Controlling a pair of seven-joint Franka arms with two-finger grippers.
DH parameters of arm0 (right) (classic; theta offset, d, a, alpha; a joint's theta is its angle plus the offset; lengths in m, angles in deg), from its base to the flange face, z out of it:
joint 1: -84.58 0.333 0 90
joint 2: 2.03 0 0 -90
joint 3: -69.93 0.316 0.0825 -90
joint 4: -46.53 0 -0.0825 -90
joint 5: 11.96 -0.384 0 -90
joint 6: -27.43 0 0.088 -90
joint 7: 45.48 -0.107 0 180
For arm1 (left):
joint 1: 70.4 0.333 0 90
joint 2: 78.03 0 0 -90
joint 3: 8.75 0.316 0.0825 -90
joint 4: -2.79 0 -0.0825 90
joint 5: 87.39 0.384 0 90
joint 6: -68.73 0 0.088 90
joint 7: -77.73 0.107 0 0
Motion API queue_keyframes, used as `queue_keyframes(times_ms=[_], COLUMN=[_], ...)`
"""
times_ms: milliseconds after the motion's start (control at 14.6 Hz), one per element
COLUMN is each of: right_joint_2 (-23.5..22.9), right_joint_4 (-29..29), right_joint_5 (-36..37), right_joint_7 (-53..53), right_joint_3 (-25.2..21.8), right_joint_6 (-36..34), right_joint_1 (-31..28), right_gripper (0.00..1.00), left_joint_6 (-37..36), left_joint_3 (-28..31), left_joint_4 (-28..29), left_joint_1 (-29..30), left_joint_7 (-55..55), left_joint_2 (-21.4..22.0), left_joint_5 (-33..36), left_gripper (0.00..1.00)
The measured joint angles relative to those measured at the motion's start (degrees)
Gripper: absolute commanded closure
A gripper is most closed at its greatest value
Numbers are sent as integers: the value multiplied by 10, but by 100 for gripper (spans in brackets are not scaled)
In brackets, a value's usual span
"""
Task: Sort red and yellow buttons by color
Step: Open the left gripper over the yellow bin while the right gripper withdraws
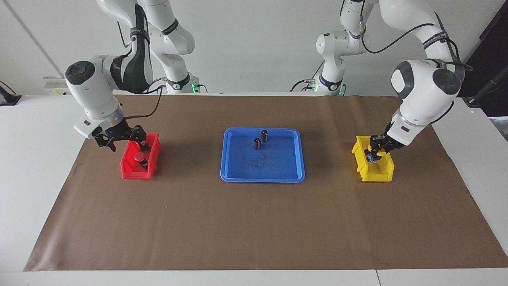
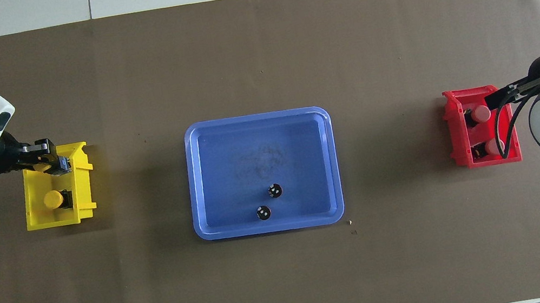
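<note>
Blue plastic tray (image 1: 262,176) sits mid-table on brown paper (image 1: 254,222), holding two dark cylinders (image 1: 257,143). Two red buttons (image 2: 481,114) lie in the red bin (image 1: 129,171); above it the right gripper (image 1: 124,140) hangs open, holding nothing. The left gripper (image 1: 373,154), angled down into the yellow bin (image 1: 377,174), pinches a yellow button (image 1: 372,151); another yellow button (image 2: 53,199) rests inside.

A robotics lab.
Two white robot arms (image 1: 420,83) stand at a white worktop (image 1: 35,127) covered with brown paper (image 1: 254,222), against a bare white wall (image 1: 254,43) with trailing cables (image 1: 305,84).
</note>
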Motion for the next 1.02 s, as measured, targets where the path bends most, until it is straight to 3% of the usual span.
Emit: queue_keyframes(times_ms=[410,820,1024], right_joint_2=[27,16,14], right_joint_4=[-183,-199,-199], right_joint_5=[-1,-13,-15], right_joint_7=[-33,-86,-92], right_joint_3=[-7,-17,-104], right_joint_6=[-223,-252,-254], right_joint_1=[-6,6,78], right_gripper=[0,0,0], left_joint_6=[39,99,112], left_joint_3=[0,-2,-3], left_joint_4=[27,68,79], left_joint_1=[29,35,35], left_joint_7=[47,72,93], left_joint_2=[5,-2,-14], left_joint_5=[0,0,0], left_gripper=[98,97,96])
